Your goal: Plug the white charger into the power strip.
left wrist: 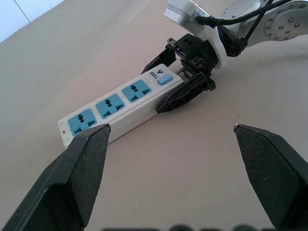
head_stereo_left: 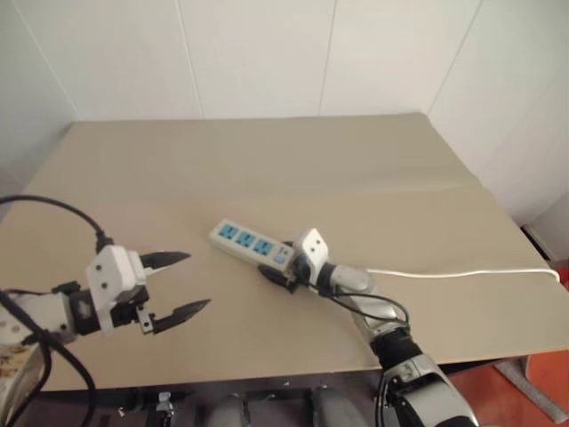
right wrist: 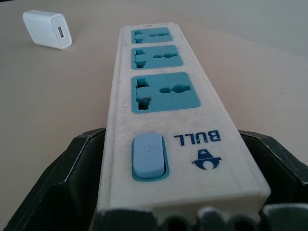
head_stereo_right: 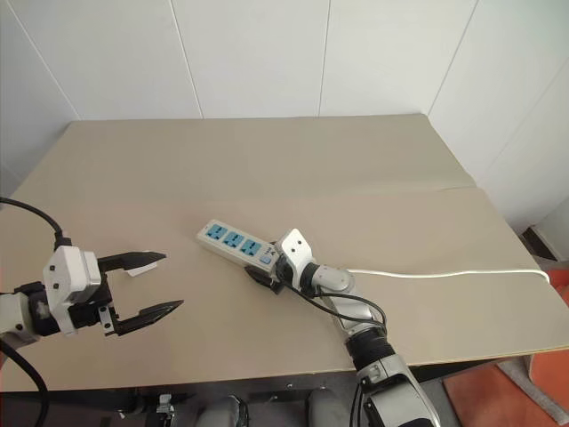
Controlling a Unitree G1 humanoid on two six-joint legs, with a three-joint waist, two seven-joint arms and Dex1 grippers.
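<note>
The white charger, a small boxy plastic adapter with a port in one face, lay on its side on the tan surface, apart from the strip and beyond its far end on the left. In the right eye view a white patch of it showed just behind the upper finger of the left gripper.

The power strip, a long white rectangular bar with three blue sockets, lay flat near the middle of the surface, angled from far left to near right. All three sockets stood empty. Its blue switch sat at the right end, and a thin white cord ran off to the right edge.

The right gripper had its black fingers set one on each side of the strip's switch end, closed against it.

The left gripper hovered left of the strip, fingers spread wide and empty.
</note>
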